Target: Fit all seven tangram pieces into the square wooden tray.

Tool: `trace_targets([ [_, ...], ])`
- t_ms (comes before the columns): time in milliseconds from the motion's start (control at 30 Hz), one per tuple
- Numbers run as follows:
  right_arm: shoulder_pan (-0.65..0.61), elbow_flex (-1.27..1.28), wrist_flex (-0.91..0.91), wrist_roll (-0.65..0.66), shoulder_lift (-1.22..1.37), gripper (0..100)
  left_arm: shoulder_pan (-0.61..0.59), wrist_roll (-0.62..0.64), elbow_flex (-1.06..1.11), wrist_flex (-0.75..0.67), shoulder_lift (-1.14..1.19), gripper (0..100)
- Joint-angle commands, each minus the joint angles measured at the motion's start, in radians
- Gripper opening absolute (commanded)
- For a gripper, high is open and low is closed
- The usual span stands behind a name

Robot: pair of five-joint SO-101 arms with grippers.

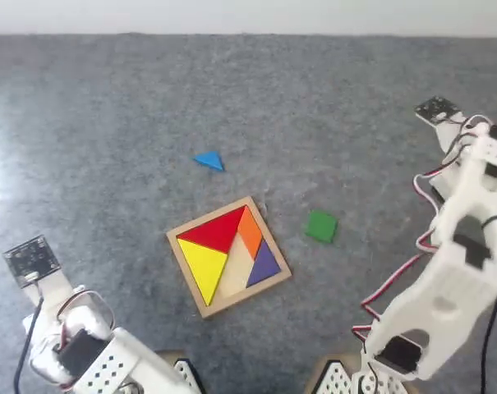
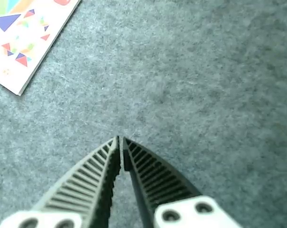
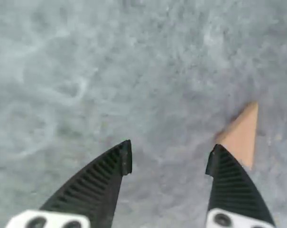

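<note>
Mid-table: tray point(image 1: 234, 277) holds red triangle point(image 1: 215, 231), orange piece point(image 1: 250, 232), yellow triangle point(image 1: 204, 264), purple triangle point(image 1: 262, 264). Blue triangle point(image 1: 209, 160), green square point(image 1: 321, 226), orange-tan triangle loose on table point(image 1: 108, 123). Left gripper point(image 2: 120, 140) — fingers pressed together, empty; right gripper point(image 3: 171, 154) — fingers spread wide.

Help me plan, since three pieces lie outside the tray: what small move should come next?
Probably move the right gripper, fingers open, a little to the right, toward the orange-tan triangle: it lies on the felt beside the right finger, nearer that arm than the blue triangle.

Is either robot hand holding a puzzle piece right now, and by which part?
Nothing is held. The left hand is shut with nothing in it; the right hand is open and empty.
</note>
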Motion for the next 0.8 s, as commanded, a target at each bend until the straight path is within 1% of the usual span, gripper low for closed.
trace_targets([
  [0, 0.030, -0.379, 0.125, 0.091, 0.159, 26.1, -0.005, -0.005, -0.021, 0.000, -0.018, 2],
  [100, 0.054, -0.649, 0.243, 0.153, 0.306, 26.0, -0.005, -0.005, -0.021, 0.000, -0.018, 2],
  [233, 0.081, -0.987, 0.377, 0.199, 0.466, 26.0, -0.005, -0.005, -0.021, 0.000, -0.018, 2],
  [333, 0.093, -1.146, 0.403, 0.227, 0.570, 26.2, -0.005, -0.005, -0.021, 0.000, -0.018, 2],
  [433, 0.108, -1.201, 0.384, 0.236, 0.645, 26.2, -0.005, -0.005, -0.021, 0.000, -0.018, 2],
  [633, 0.122, -1.201, 0.367, 0.236, 0.702, 26.2, -0.005, -0.005, -0.021, 0.000, -0.018, 2],
  [767, 0.137, -1.200, 0.309, 0.236, 0.728, 26.2, -0.005, -0.005, -0.021, 0.000, -0.018, 1],
])
